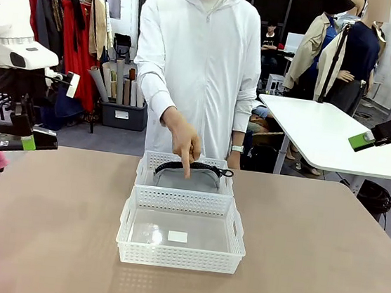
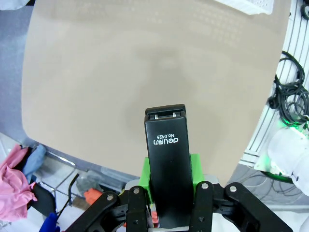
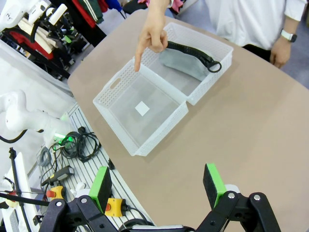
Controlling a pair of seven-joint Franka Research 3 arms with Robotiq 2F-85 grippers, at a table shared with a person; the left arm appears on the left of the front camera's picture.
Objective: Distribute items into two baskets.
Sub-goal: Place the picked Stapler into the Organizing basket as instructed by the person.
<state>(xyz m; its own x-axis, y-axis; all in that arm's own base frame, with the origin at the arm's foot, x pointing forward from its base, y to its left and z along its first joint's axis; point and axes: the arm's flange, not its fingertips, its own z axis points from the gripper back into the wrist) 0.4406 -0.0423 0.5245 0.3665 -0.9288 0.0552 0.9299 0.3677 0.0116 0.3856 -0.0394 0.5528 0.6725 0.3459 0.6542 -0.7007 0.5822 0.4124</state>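
A: Where's the stapler (image 2: pixel 167 169)?
B: Clamped in the left end effector (image 2: pixel 168 191), pinched between its green pads (image 2: pixel 195 166) with its nose pointing out over the bare brown worktop (image 2: pixel 120 67). That arm sits off the worktop's left edge in the front view, end effector (image 1: pixel 26 140) raised above it.
A: And the right end effector (image 3: pixel 158 184)?
B: Jaws spread wide, nothing between them, hanging above the worktop's right side.
A: The baskets?
B: Two white ones, touching end to end at the middle. The near basket (image 1: pixel 178 261) shows just a small white label (image 1: pixel 177 236) on its floor. The far basket (image 1: pixel 150 162) holds the grey pouch (image 1: pixel 186 180), its black handle (image 1: pixel 200 167) arched across the top.
A: The person?
B: Standing at the far side, one hand (image 1: pixel 185 147) pointing a finger down over the baskets.
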